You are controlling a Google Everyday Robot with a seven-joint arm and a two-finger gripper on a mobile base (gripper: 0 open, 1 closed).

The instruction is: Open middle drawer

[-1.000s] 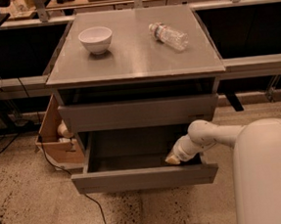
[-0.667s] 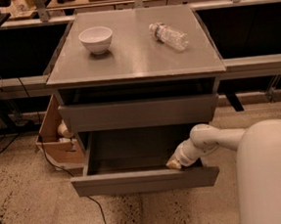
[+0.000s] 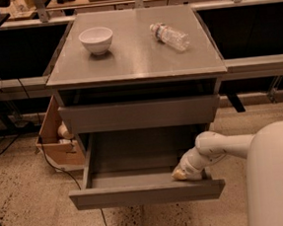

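The white arm angles down and leftward, claw lowest.

The middle drawer is plain grey inside and out. The white gripper, cream at its tip, sits in the drawer's right front corner. The bowl is white, the floor speckled beige.

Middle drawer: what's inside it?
Just the gripper, in the right front corner of the middle drawer; elsewhere, bare grey floor. The spot under the gripper is hidden.
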